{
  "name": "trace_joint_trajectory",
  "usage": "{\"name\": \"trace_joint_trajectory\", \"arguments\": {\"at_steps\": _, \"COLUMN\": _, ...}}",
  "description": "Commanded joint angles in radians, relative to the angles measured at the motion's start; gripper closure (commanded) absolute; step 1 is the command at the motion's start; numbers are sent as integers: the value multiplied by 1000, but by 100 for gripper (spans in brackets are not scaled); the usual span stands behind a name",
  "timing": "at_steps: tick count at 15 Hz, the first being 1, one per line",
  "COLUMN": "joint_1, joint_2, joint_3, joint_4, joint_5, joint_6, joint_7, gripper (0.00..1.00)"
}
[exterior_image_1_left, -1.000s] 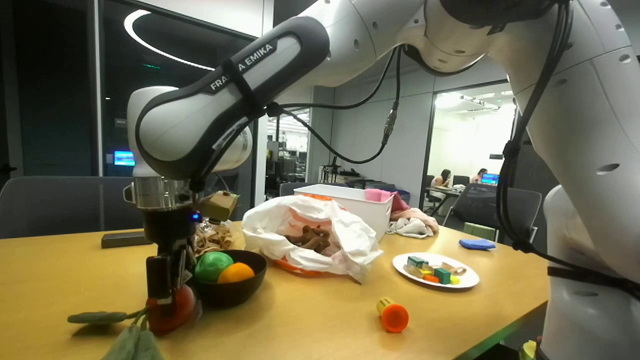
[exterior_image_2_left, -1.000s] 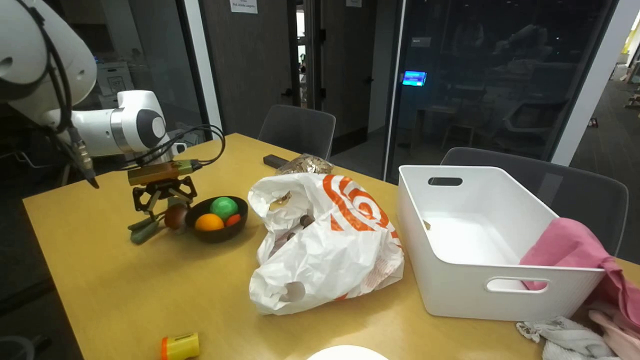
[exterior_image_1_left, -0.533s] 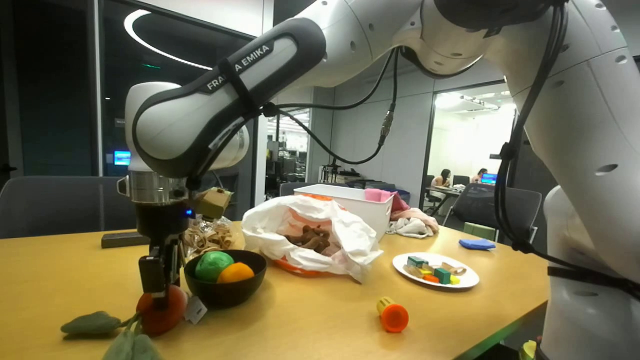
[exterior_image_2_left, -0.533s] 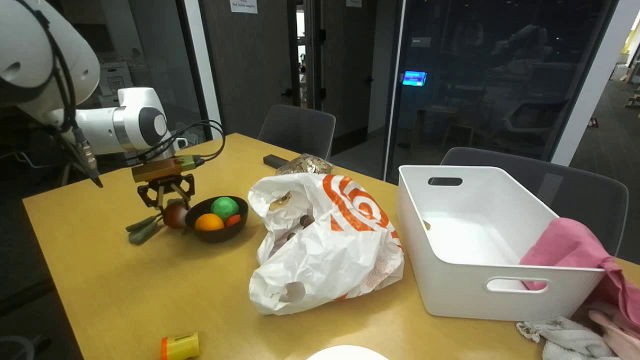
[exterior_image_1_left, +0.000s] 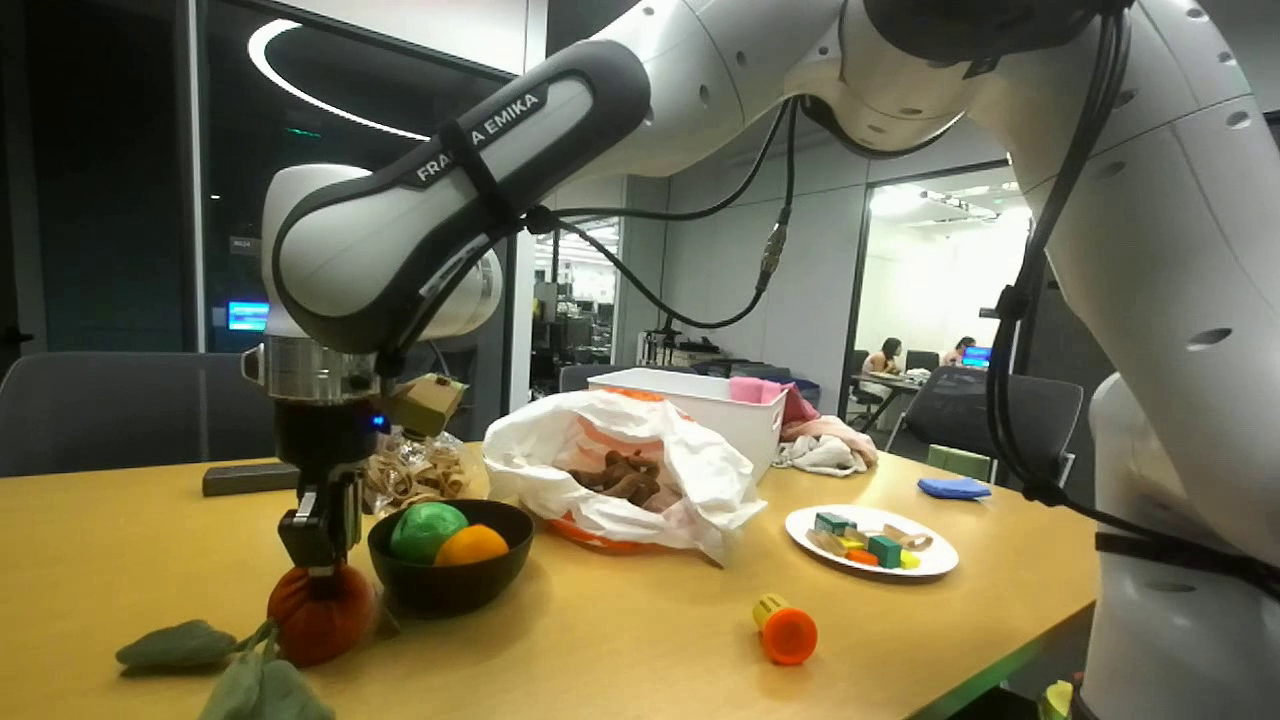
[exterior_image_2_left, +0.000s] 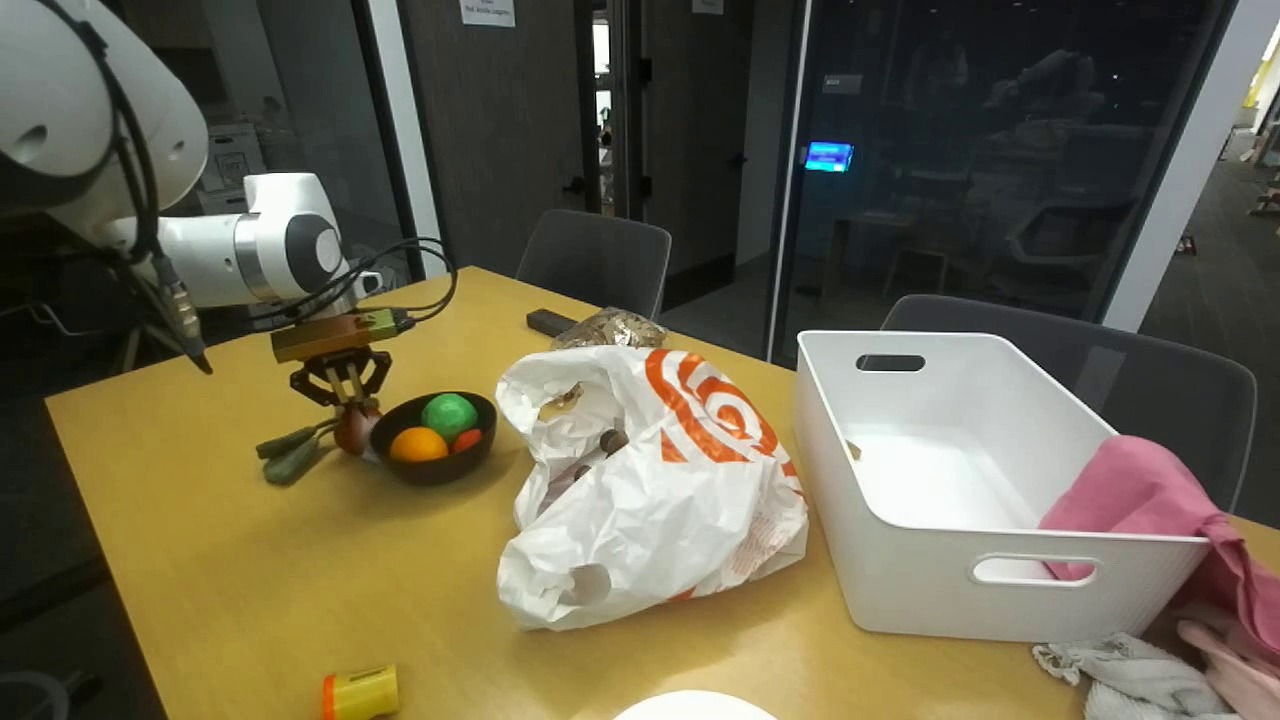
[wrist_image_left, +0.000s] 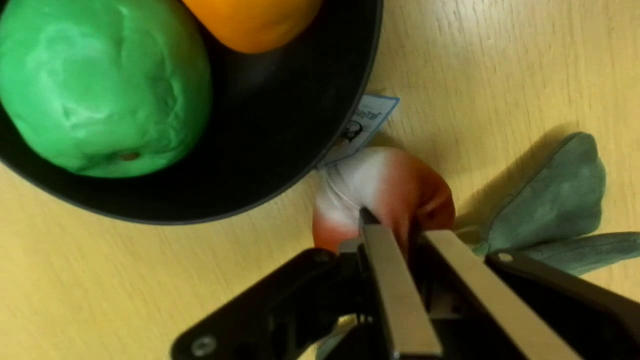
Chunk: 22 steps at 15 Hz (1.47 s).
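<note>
A yellow-brown table (exterior_image_2_left: 250, 590) filled the lower part of both exterior views. Over it reached the white arm (exterior_image_1_left: 690, 90): in an exterior view it climbed along the right edge, bent near the top of the frame and sloped down leftward through the forearm (exterior_image_1_left: 350, 250), the wrist (exterior_image_1_left: 325, 370) upright, so that the gripper (wrist_image_left: 393, 230) pointed straight down.

A white bin (exterior_image_2_left: 920, 575) stood on the table in both exterior views, pink cloth (exterior_image_2_left: 1140, 490) hanging over one end. Beside it slumped a white plastic bag (exterior_image_2_left: 650, 530), its side printed with an orange-red swirl (exterior_image_2_left: 735, 415). The dark bowl (wrist_image_left: 280, 130) came next in size, holding a green ball (wrist_image_left: 100, 85), an orange ball (wrist_image_left: 255, 22) and a red piece (exterior_image_2_left: 465, 440).

Just beside the bowl lay the red-and-white stuffed toy (wrist_image_left: 387, 187), its grey-green leaves (wrist_image_left: 547, 200) spread on the side away from the bowl. The gripper stood narrow, its fingers (wrist_image_left: 400, 295) close together with the toy's cloth bunched between them, holding it from above.

A dark strap (exterior_image_1_left: 475, 170) crossed the forearm and hid part of the lettering (exterior_image_1_left: 512, 117) there, leaving "FRA" and "A EMIKA" readable. Smallest was a blue-edged white tag (wrist_image_left: 365, 125) between the toy and the bowl's rim; it bore a dark drawing and print too blurred to read.
</note>
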Motion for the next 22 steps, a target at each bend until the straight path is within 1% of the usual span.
{"name": "trace_joint_trajectory", "arguments": {"at_steps": 1, "joint_1": -30, "joint_2": -82, "joint_3": 28, "joint_4": -41, "joint_5": 75, "joint_6": 71, "joint_7": -15, "gripper": 95}}
{"name": "trace_joint_trajectory", "arguments": {"at_steps": 3, "joint_1": -48, "joint_2": -157, "joint_3": 46, "joint_4": -97, "joint_5": 136, "joint_6": 157, "joint_7": -16, "gripper": 94}}
{"name": "trace_joint_trajectory", "arguments": {"at_steps": 4, "joint_1": -45, "joint_2": -205, "joint_3": 43, "joint_4": -135, "joint_5": 148, "joint_6": 202, "joint_7": 10, "gripper": 94}}
{"name": "trace_joint_trajectory", "arguments": {"at_steps": 6, "joint_1": -18, "joint_2": -304, "joint_3": 12, "joint_4": -204, "joint_5": 113, "joint_6": 253, "joint_7": 122, "gripper": 94}}
{"name": "trace_joint_trajectory", "arguments": {"at_steps": 9, "joint_1": -17, "joint_2": -474, "joint_3": -1, "joint_4": -339, "joint_5": 100, "joint_6": 295, "joint_7": 274, "gripper": 93}}
{"name": "trace_joint_trajectory", "arguments": {"at_steps": 11, "joint_1": -22, "joint_2": -583, "joint_3": -2, "joint_4": -430, "joint_5": 86, "joint_6": 304, "joint_7": 382, "gripper": 94}}
{"name": "trace_joint_trajectory", "arguments": {"at_steps": 14, "joint_1": -43, "joint_2": -733, "joint_3": 17, "joint_4": -560, "joint_5": 51, "joint_6": 300, "joint_7": 560, "gripper": 95}}
{"name": "trace_joint_trajectory", "arguments": {"at_steps": 16, "joint_1": -75, "joint_2": -803, "joint_3": 42, "joint_4": -616, "joint_5": 7, "joint_6": 284, "joint_7": 682, "gripper": 95}}
{"name": "trace_joint_trajectory", "arguments": {"at_steps": 18, "joint_1": -127, "joint_2": -839, "joint_3": 70, "joint_4": -646, "joint_5": -52, "joint_6": 268, "joint_7": 792, "gripper": 95}}
{"name": "trace_joint_trajectory", "arguments": {"at_steps": 22, "joint_1": -266, "joint_2": -868, "joint_3": 74, "joint_4": -651, "joint_5": -151, "joint_6": 209, "joint_7": 906, "gripper": 95}}
